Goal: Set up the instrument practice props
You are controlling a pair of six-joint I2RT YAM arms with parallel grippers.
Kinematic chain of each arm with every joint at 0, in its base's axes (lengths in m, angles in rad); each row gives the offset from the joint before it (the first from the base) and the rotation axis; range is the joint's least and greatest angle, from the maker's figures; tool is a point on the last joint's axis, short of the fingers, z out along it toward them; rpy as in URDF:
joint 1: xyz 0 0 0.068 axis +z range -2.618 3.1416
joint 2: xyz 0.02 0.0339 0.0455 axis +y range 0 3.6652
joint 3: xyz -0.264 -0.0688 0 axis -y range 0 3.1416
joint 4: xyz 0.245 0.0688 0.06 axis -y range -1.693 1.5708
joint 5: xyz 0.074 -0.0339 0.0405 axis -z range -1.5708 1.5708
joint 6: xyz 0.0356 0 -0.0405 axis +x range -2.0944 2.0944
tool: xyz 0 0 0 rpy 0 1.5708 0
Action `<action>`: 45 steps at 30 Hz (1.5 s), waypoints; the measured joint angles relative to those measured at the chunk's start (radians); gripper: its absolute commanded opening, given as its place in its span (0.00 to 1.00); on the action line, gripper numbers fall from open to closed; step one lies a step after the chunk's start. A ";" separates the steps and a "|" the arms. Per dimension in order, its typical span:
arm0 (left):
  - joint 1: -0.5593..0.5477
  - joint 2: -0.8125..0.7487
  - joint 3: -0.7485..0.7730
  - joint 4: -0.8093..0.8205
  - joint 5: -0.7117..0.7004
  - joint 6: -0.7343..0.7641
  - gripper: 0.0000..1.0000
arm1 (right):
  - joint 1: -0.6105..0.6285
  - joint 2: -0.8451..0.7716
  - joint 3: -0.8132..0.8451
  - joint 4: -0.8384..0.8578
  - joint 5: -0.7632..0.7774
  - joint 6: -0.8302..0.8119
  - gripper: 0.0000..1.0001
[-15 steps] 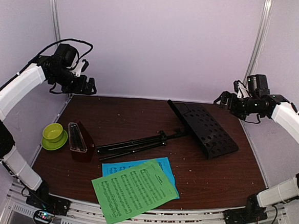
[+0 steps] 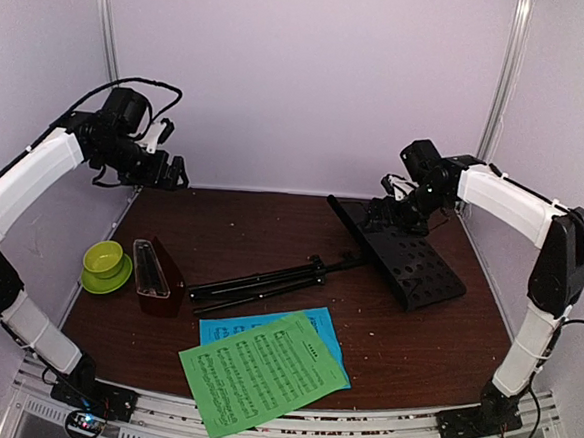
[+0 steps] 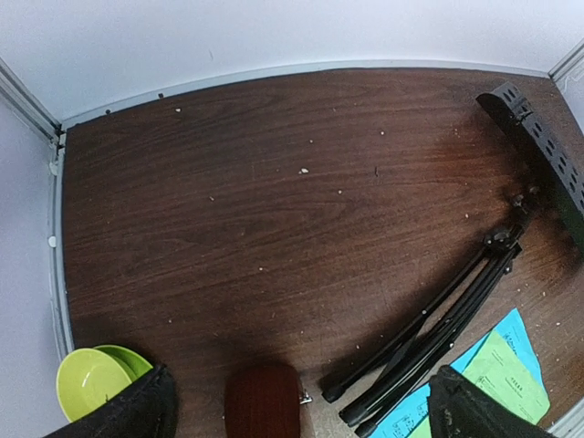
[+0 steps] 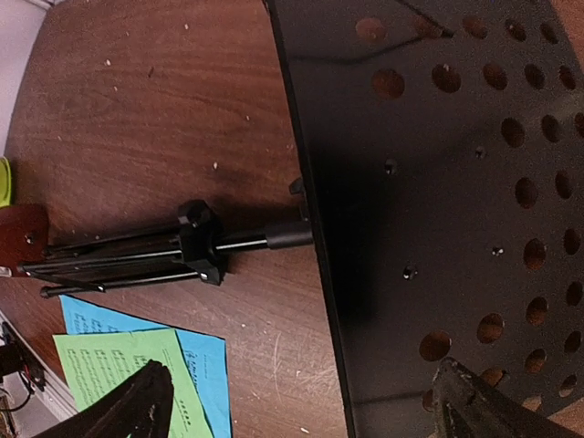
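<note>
**Right gripper (image 2: 391, 212) is hovering, jaws spread wide, over the far end of the black music stand (image 2: 410, 257) lying flat on the dark wooden table (image 2: 231, 225).**

The stand's perforated tray is resting at the right of the table, with its folded tripod legs (image 2: 267, 282) stretching left toward the centre. In the right wrist view the tray is reaching under just the right one of the fingers (image 4: 137, 401) (whether they are touching it cannot be told). The left gripper (image 2: 172, 171), also gaping wide and holding nothing, is hanging over the far left corner, well apart from the stand. The red-brown metronome (image 2: 156, 278) is sitting at the near left, just beside a lime green cup and saucer (image 2: 103, 264). The green sheet (image 2: 261, 372) is overlapping the blue sheet (image 2: 329, 332) at the near edge.
</note>
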 measured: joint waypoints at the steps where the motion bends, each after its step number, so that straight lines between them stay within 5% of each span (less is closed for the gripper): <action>1: 0.000 -0.001 -0.003 0.001 0.001 0.000 0.98 | 0.003 0.021 0.010 -0.019 0.000 -0.010 0.99; 45: -0.005 -0.001 -0.052 0.040 0.029 -0.057 0.98 | 0.057 0.414 0.324 -0.189 0.080 -0.170 0.18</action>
